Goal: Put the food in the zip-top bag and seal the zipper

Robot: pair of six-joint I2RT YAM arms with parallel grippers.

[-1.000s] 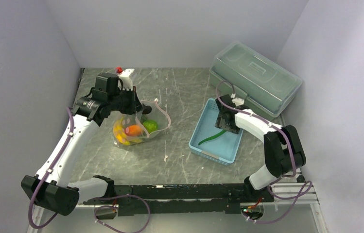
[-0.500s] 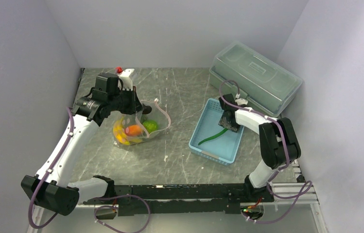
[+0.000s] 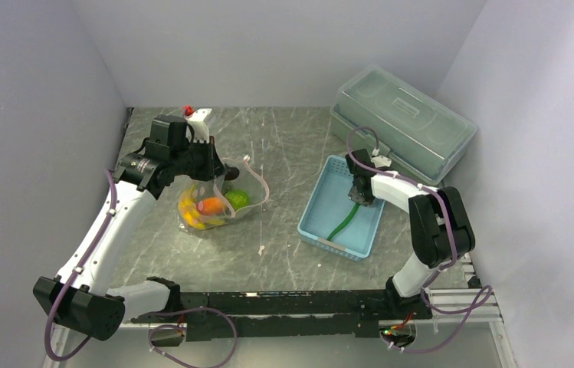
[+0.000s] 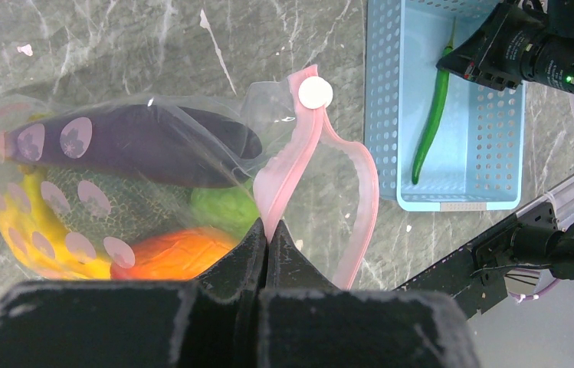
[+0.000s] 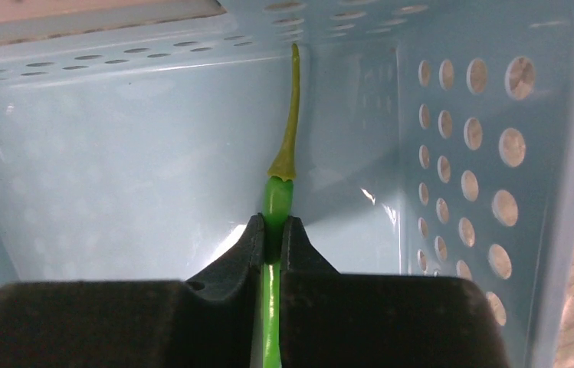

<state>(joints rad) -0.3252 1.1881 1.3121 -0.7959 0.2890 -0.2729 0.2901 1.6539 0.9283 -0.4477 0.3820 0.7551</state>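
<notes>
Though scuffed, grey marbled surface between pale walls; left tool clamped on zipper, right tool on vegetable.

Top cam hangs high behind the near edge and looks down over the whole surface. The left wrist cam looks down past the left pincer, fairly close on the zip-top bag, with the light blue basket off to the side. The right wrist cam sits right inside that basket, nose-close to the thin long green vegetable. All three views catch the basket.
</notes>
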